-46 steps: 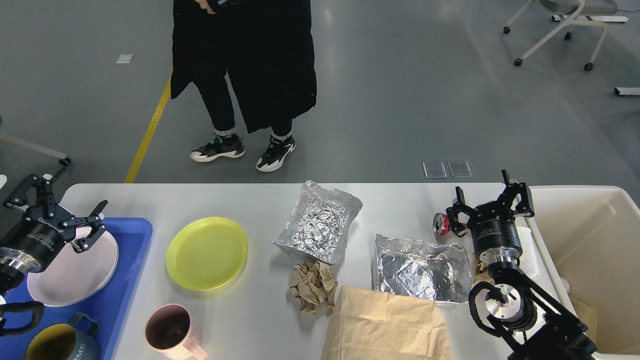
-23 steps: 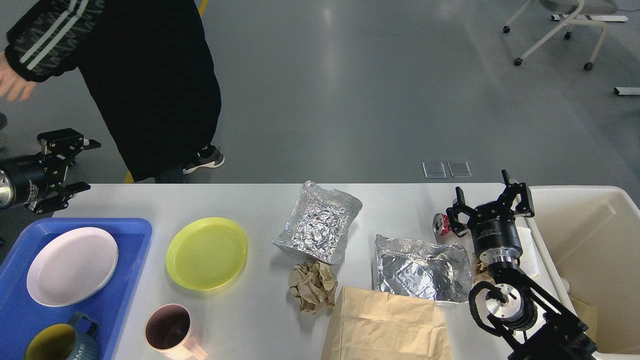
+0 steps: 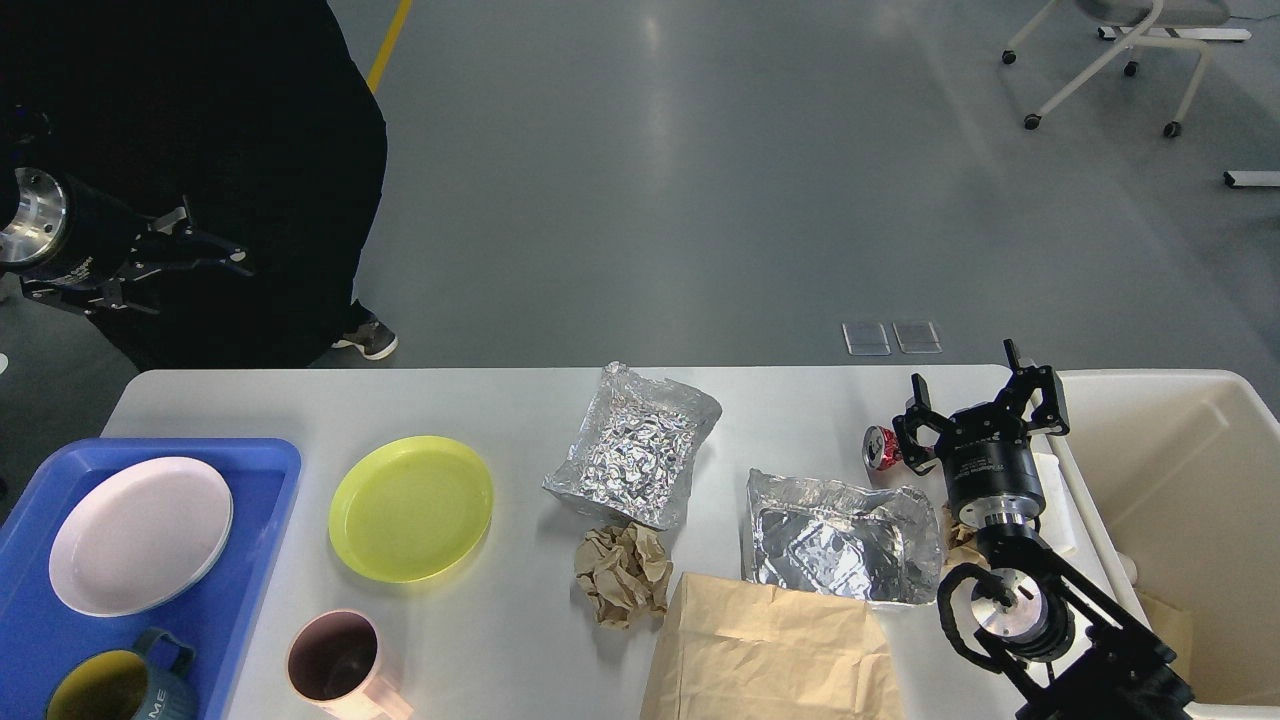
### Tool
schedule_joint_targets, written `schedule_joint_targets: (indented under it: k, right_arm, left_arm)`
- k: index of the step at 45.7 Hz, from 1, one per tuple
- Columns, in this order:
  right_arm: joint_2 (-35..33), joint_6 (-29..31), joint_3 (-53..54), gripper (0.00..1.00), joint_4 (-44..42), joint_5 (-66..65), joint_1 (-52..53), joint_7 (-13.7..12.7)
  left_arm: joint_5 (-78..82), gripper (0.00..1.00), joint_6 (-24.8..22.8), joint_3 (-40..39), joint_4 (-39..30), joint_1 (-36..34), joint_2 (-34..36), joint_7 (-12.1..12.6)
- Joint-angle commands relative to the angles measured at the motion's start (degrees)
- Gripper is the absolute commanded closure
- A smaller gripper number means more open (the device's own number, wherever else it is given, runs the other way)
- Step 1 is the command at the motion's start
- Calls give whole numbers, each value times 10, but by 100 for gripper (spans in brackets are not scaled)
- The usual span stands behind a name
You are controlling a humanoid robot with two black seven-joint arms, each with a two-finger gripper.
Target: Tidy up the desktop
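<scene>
Head view. Desktop point(image 3: 520, 400): white, flat, smooth, rounded corners; fills the lower frame, widest surface present.

On it, left to right: blue tray point(image 3: 270, 470) holding a white plate point(image 3: 140, 535) and a dark mug point(image 3: 115, 690); yellow plate point(image 3: 410, 508); pink cup point(image 3: 335, 660); crumpled foil bag point(image 3: 632, 455); paper ball point(image 3: 622, 572); second foil bag point(image 3: 835, 535); brown bag point(image 3: 775, 655); red can point(image 3: 883, 447). Cream bin point(image 3: 1180, 470) stands at the right edge.

Right gripper point(image 3: 978, 400): above the desktop just beside the can, fingers spread, empty.

Left gripper point(image 3: 195, 260): raised beyond the far left edge, in front of a person in black point(image 3: 200, 120); fingers parted, holding nothing.

Step judged in hand: sorting, dishes to the tray, rubbish to the bin; much remains loose. Next move probably calls for the right gripper to drop over the can, close across its body, and carry it to the bin. Alternatively, the left must reach in for the yellow plate, whose low rim offers little grip.
</scene>
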Motion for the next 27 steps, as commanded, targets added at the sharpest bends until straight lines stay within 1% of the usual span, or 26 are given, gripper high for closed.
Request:
schedule_joint_targets:
  k: [1,4,8,14,19,23,27]
  right_arm:
    - [0,0,0,0,0,0,0,0]
    - [0,0,0,0,0,0,0,0]
    - [0,0,0,0,0,0,0,0]
    - [0,0,0,0,0,0,0,0]
    - [0,0,0,0,0,0,0,0]
    - [1,0,0,0,0,0,0,0]
    - [0,0,0,0,0,0,0,0]
  left_arm:
    - [0,3,-19,61,-61,-68,-75,0]
    - [0,3,-40,81,-105,-96,-106,1]
    - [-8,3,-41,101,-172,-165,-154,-3]
    - [-49,3,-46,134,-250,-248,-187,-3]
    - [-101,3,-48,145,-288,-327,-198,2]
    - [-135,3,-49,173,-308,-361,-205,7]
    - [-173,3,-50,191,-344,-396,-214,10]
